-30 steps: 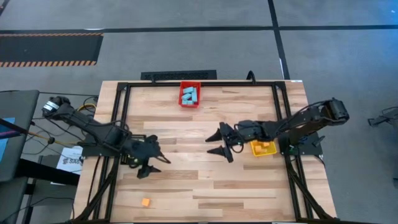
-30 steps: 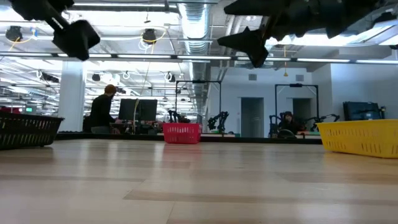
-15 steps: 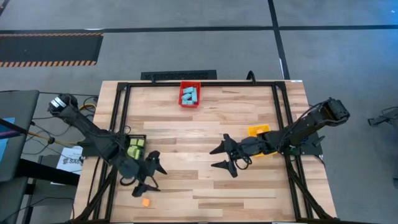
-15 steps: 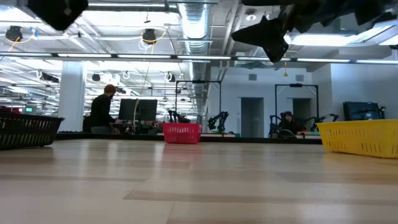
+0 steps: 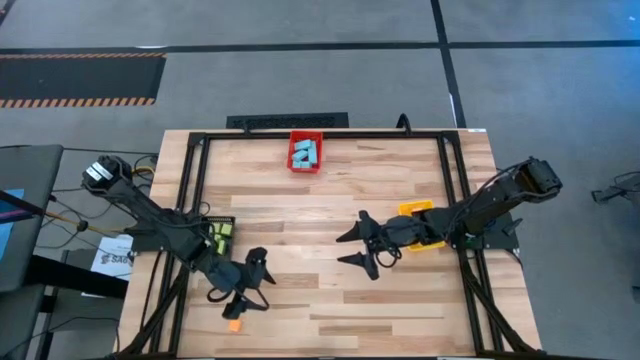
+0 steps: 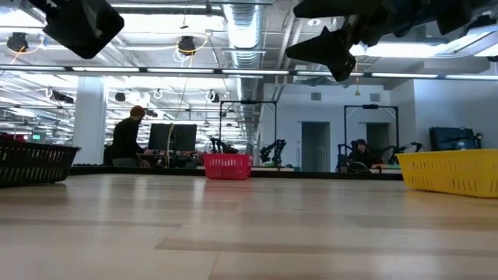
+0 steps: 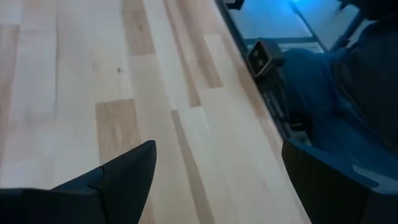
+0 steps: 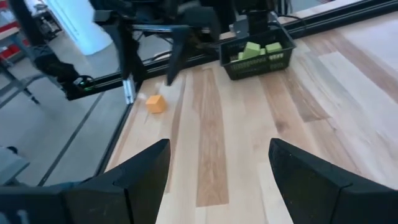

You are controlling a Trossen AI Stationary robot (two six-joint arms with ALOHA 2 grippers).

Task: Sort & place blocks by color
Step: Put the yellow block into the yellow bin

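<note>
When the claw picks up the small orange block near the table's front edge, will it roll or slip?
The orange block looks like a flat-faced cube, so it probably stays put rather than rolls. It seems small and probably light, so the open left claw above it could nudge it across the smooth wooden table.

Butcher-block wooden table point(image 5: 330, 210) inside black metal frame point(image 5: 195, 190). Red bin point(image 5: 305, 165) at far edge, centre. Yellow bin point(image 5: 412, 211) at right side. Black bin point(image 5: 222, 222) at left side. Seated person point(image 6: 128, 138) at monitor point(image 6: 173, 138) in room behind.
</note>
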